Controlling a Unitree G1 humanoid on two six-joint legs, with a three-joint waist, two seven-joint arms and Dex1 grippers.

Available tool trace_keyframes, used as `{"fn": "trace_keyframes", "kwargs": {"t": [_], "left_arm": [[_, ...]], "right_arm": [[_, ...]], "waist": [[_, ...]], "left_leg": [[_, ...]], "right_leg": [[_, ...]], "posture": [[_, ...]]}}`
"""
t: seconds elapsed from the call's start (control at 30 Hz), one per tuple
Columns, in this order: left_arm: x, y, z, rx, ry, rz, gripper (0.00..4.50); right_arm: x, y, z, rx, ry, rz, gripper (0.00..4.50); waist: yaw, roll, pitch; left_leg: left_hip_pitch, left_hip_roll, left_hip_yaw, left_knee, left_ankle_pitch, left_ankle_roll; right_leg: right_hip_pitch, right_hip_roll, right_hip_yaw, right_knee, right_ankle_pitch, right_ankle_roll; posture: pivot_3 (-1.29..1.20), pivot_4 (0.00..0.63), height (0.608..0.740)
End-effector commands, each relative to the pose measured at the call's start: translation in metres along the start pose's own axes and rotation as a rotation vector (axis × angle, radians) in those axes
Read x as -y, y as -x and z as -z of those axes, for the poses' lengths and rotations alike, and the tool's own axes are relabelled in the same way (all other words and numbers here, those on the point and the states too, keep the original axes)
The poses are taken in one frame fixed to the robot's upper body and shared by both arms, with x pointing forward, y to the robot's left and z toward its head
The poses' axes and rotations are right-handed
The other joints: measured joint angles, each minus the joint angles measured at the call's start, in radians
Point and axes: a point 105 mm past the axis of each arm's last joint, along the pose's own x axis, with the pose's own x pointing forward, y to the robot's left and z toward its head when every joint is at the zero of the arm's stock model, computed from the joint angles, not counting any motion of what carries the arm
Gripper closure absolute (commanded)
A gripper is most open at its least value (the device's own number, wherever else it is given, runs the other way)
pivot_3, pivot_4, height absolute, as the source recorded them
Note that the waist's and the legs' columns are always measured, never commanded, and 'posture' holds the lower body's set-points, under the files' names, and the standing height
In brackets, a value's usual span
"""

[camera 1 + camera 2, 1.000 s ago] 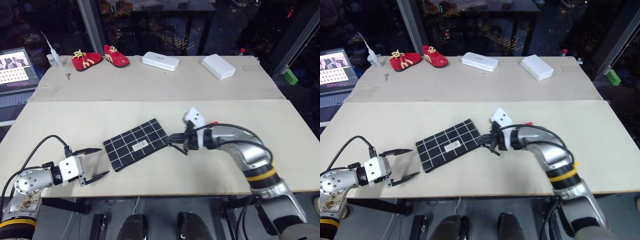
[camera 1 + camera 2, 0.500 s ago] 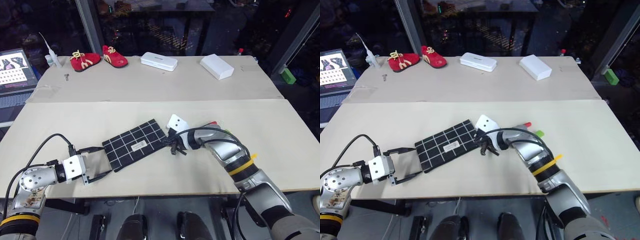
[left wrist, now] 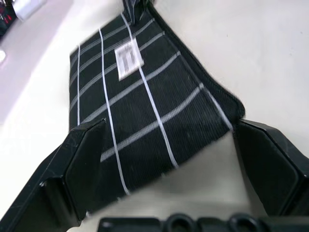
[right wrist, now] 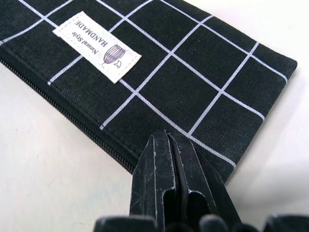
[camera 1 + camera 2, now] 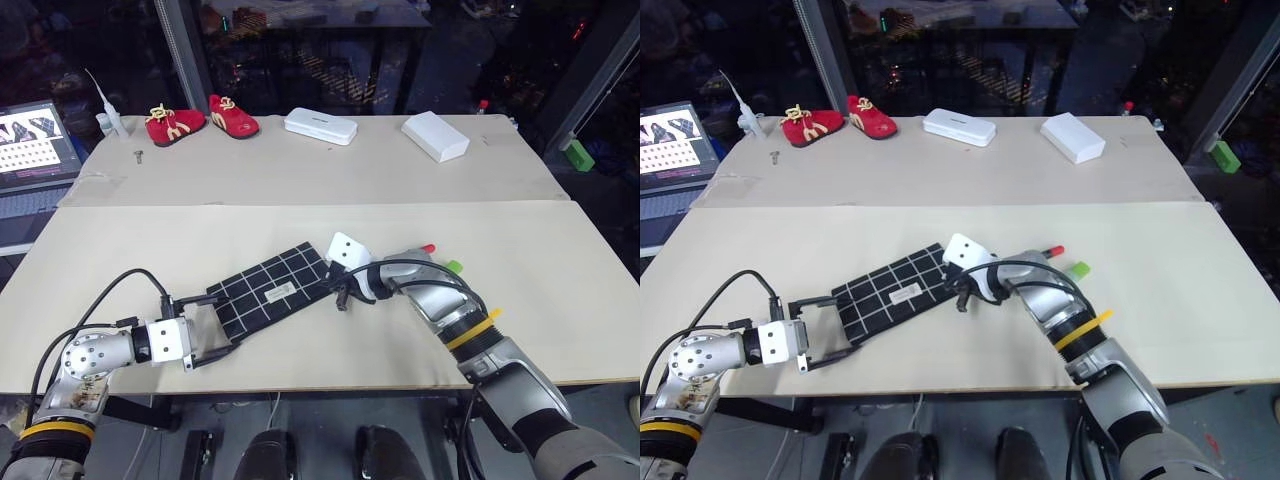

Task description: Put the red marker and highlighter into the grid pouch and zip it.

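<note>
While the grid pouch lies flat and slanted near the front of the table, the right arm is parked at its right end and the left arm is moving in at its left end. The left gripper is spread wide with one finger on either side of the pouch's near-left corner, and the left wrist view makes that clearer: the pouch end sits right between the two black fingers, though I can't tell if they actually touch the fabric. At the pouch's far-right end, the right gripper has its fingers pressed together, tips at the corner where the zipper line ends. The right wrist view shows stuff the head views don't: the white label reading "Natural Style HANDMADE", the zipper teeth running along one long edge, and the shut fingertips resting right at the pouch's edge. Can't make out whether they're pinching a pull cord or just sitting there. Just past the right arm, on the side away from the pouch, a bit of the red marker and the highlighter peek out, lying on the table. Well behind the pouch, along the far edge, sit red baby shoes and two white cases.
</note>
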Motion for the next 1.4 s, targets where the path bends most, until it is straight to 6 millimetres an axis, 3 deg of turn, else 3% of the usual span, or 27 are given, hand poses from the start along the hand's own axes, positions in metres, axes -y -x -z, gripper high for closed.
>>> {"fn": "trace_keyframes", "kwargs": {"t": [0.03, 0.47, 0.5, 0.53, 0.63, 0.73, 0.77, 0.8, 0.87, 1.03, 1.2, 1.27, 1.33, 1.4], "left_arm": [[0.015, -0.014, 0.011, -0.036, -0.011, 0.058, 0.0], [0.003, -0.032, 0.004, 0.01, -0.071, 0.018, 0.0], [0.004, -0.033, 0.002, 0.014, -0.073, 0.029, 0.52], [0.004, -0.033, 0.001, 0.017, -0.073, 0.038, 0.69], [0.003, -0.035, -0.004, 0.033, -0.078, 0.045, 1.91], [0.002, -0.037, -0.007, 0.042, -0.073, 0.046, 2.82], [0.002, -0.037, -0.007, 0.042, -0.07, 0.046, 3.39], [0.001, -0.037, -0.007, 0.04, -0.065, 0.044, 3.51], [-0.002, -0.037, -0.007, 0.039, -0.048, 0.025, 4.33], [-0.01, -0.039, -0.014, 0.063, -0.018, -0.024, 4.43], [-0.015, -0.042, -0.02, 0.085, -0.011, -0.051, 4.5], [-0.014, -0.045, -0.024, 0.107, 0.019, -0.072, 4.5], [-0.014, -0.046, -0.027, 0.123, 0.056, -0.099, 4.5], [-0.016, -0.046, -0.029, 0.132, 0.092, -0.128, 4.5]], "right_arm": [[0.006, 0.004, -0.003, 0.004, 0.0, 0.025, 4.49], [0.009, 0.005, -0.001, 0.005, -0.017, 0.039, 4.49], [0.009, 0.006, -0.001, 0.005, -0.018, 0.04, 4.5], [0.01, 0.006, 0.0, 0.005, -0.018, 0.041, 4.5], [0.01, 0.006, 0.0, 0.005, -0.021, 0.045, 4.5], [0.01, 0.006, -0.001, 0.019, -0.029, 0.04, 4.5], [0.009, 0.007, -0.003, 0.031, -0.034, 0.034, 4.5], [0.008, 0.007, -0.004, 0.038, -0.037, 0.03, 4.5], [0.008, 0.009, -0.007, 0.068, -0.062, 0.022, 4.5], [0.007, 0.017, -0.018, 0.16, -0.143, -0.02, 4.5], [0.012, 0.034, -0.036, 0.273, -0.249, -0.055, 3.02], [0.023, 0.068, -0.05, 0.349, -0.327, -0.068, 2.38], [0.024, 0.094, -0.054, 0.374, -0.338, -0.077, 2.38], [0.02, 0.105, -0.046, 0.343, -0.306, -0.056, 2.38]], "waist": [[0.003, 0.0, 0.0], [0.006, 0.001, -0.001], [0.006, 0.001, -0.001], [0.005, 0.001, -0.001], [0.005, 0.001, -0.001], [0.005, 0.001, -0.001], [0.004, 0.001, -0.001], [0.003, 0.001, -0.001], [0.0, 0.001, -0.001], [-0.001, 0.001, -0.001], [-0.003, 0.001, -0.001], [-0.004, 0.001, -0.001], [-0.001, 0.001, -0.001], [0.005, 0.001, -0.001]], "left_leg": [[0.001, 0.0, 0.0, 0.0, 0.0, 0.0], [0.002, 0.0, 0.0, 0.0, 0.0, 0.0], [0.002, 0.0, 0.0, 0.0, 0.0, 0.0], [0.002, 0.0, 0.0, 0.0, 0.0, 0.0], [0.001, 0.0, 0.0, 0.0, 0.0, 0.0], [0.0, 0.0, 0.0, 0.0, 0.0, 0.0], [0.0, 0.0, 0.0, 0.0, 0.0, 0.0], [0.0, 0.0, 0.0, 0.0, 0.0, 0.0], [0.0, 0.0, 0.0, 0.0, 0.0, 0.0], [-0.002, 0.0, -0.001, 0.0, 0.0, 0.0], [-0.003, 0.0, -0.002, 0.0, 0.0, 0.0], [-0.003, 0.0, -0.002, 0.0, 0.0, 0.0], [-0.005, 0.0, -0.002, 0.0, 0.0, 0.0], [-0.008, 0.0, -0.004, 0.0, 0.0, 0.0]], "right_leg": [[0.0, 0.0, 0.0, 0.0, 0.0, 0.0], [0.001, -0.001, 0.0, 0.002, 0.0, 0.0], [0.001, 0.0, 0.0, 0.002, 0.0, 0.0], [0.001, 0.0, 0.0, 0.002, 0.0, 0.0], [0.0, 0.0, 0.0, 0.002, 0.0, 0.0], [-0.001, 0.0, 0.0, 0.002, 0.0, 0.0], [-0.001, 0.0, 0.0, 0.001, 0.0, 0.0], [-0.001, 0.0, 0.0, 0.001, 0.0, 0.0], [-0.001, 0.0, 0.0, 0.001, 0.0, 0.0], [-0.002, 0.0, 0.0, 0.0, 0.0, 0.0], [-0.003, 0.0, 0.0, 0.0, 0.0, 0.001], [-0.003, 0.0, 0.0, -0.001, 0.0, 0.001], [-0.004, 0.0, -0.001, -0.001, 0.0, 0.0], [-0.004, -0.001, -0.002, -0.002, 0.0, 0.001]], "posture": [[0.0, 0.15, 0.74], [0.0, 0.15, 0.74], [0.0, 0.15, 0.74], [0.0, 0.15, 0.74], [0.0, 0.15, 0.74], [0.0, 0.15, 0.74], [0.0, 0.15, 0.74], [0.0, 0.15, 0.74], [0.0, 0.15, 0.74], [0.0, 0.15, 0.74], [0.0, 0.15, 0.74], [0.0, 0.15, 0.74], [0.0, 0.15, 0.74], [0.0, 0.15, 0.74]]}}
